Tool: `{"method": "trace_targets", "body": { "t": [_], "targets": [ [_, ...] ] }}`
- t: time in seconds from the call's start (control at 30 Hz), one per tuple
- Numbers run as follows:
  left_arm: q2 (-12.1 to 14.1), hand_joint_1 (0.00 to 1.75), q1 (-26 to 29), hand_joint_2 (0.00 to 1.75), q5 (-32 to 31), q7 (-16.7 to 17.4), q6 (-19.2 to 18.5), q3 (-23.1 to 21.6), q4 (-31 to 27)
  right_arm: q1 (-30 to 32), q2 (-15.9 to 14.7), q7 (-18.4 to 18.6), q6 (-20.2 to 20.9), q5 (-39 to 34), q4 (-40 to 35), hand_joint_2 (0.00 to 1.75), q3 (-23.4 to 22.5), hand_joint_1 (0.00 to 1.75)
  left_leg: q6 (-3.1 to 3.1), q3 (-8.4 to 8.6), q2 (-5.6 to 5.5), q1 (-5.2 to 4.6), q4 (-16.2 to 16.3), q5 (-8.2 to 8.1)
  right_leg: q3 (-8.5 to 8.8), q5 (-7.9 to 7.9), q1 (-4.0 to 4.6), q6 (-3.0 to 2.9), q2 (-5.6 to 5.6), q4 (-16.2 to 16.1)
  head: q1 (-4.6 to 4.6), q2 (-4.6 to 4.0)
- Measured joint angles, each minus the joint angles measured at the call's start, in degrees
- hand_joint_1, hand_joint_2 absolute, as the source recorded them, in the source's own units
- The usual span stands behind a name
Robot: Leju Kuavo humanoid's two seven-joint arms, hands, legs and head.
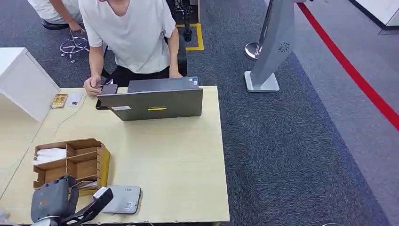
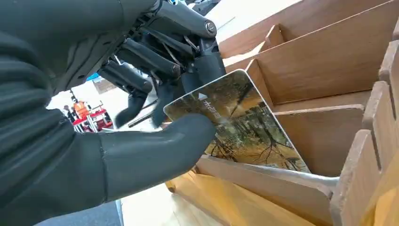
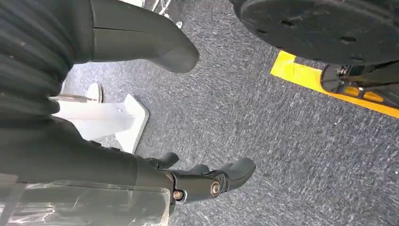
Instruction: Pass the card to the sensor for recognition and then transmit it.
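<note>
Where pinched, perhaps: one card.

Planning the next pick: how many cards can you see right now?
1 for certain: the card pinched by the left hand over the wooden organizer. Two small card-like items lie near the person's hand; compartments may hide more.

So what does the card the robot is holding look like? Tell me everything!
The card is thin and flat with rounded corners, and looks like glossy plastic. Its face shows a brownish picture of trees and branches, with small pale writing near one end. It is tilted, with its lower part inside a compartment of the wooden organizer box. The left hand pinches it, the grey thumb on its face and the dark fingers behind.
</note>
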Motion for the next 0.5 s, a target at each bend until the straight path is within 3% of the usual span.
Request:
{"method": "trace_targets", "body": {
  "t": [0.2,0.33,0.5],
  "targets": [
    [0.1,1.75,0.0,1.75,0.0,0.9,0.7,0.2,0.0,-0.1,0.0,0.0,-0.5,-1.0,0.3,1.75,0.0,0.00,0.00,0.01,0.00,0.00,0.0,0.00,0.00,0.00,0.00,0.00,0.00,0.0,0.00,0.00],
    [0.4,1.75,0.0,1.75,0.0,1.5,-0.7,0.2,-0.8,0.0,0.0,0.2,-0.5,-1.2,0.5,1.75,0.0,0.00,-0.01,0.02,0.00,0.01,0.0,0.01,0.00,0.00,0.01,0.00,0.00,0.0,0.00,0.00],
    [1.3,1.75,-0.1,1.75,0.0,3.7,-9.2,-1.7,-7.1,-0.1,0.0,1.3,0.2,-1.1,0.5,1.75,-0.4,0.00,-0.01,0.03,0.00,0.00,0.0,0.02,-0.01,0.01,0.00,0.01,-0.01,0.0,0.00,0.00]
  ]
}}
